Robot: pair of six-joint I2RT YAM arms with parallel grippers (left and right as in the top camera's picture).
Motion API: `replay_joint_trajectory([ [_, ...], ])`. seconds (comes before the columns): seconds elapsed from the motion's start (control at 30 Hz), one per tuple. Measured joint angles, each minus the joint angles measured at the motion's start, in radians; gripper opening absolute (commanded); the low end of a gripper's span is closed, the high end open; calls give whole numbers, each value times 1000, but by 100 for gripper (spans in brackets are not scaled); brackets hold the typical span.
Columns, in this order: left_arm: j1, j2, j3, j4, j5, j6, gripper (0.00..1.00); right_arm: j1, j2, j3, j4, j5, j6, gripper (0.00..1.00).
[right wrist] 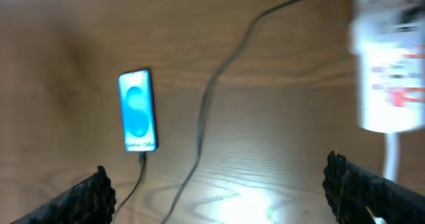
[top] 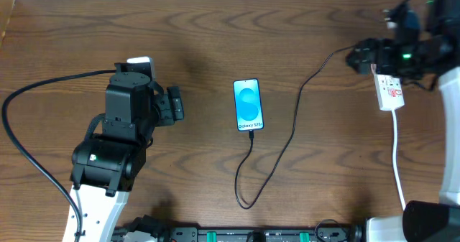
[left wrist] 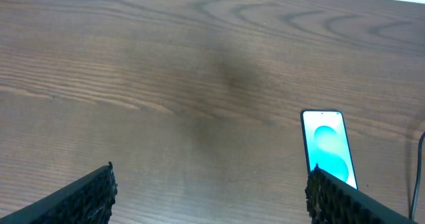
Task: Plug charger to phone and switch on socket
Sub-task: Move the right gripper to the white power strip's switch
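Phone [top: 248, 105]: table centre, screen up. Its long axis runs 12–6, with the port end at 6, where the charger [top: 287, 138] tip meets it.
Socket [top: 389, 91]: out at 2 o'clock, long axis near 12–6, white cord leaving at 6.
Right gripper [right wrist: 222, 201]: jaws wide, empty, near the socket.
Left gripper [left wrist: 212, 201]: jaws wide, empty, at the phone's 9.
Risk: pressing the switch may slide the light strip, drag the charger and pull the tip loose.
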Motion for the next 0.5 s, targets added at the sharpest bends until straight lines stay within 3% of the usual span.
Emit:
replay_joint_trajectory([
  [0.27, 0, 0, 0, 0, 0, 0, 90, -192, 19, 26, -35, -1, -90, 99],
  [0.5, 0, 0, 0, 0, 0, 0, 90, -306, 233, 149, -95, -59, -168, 99],
])
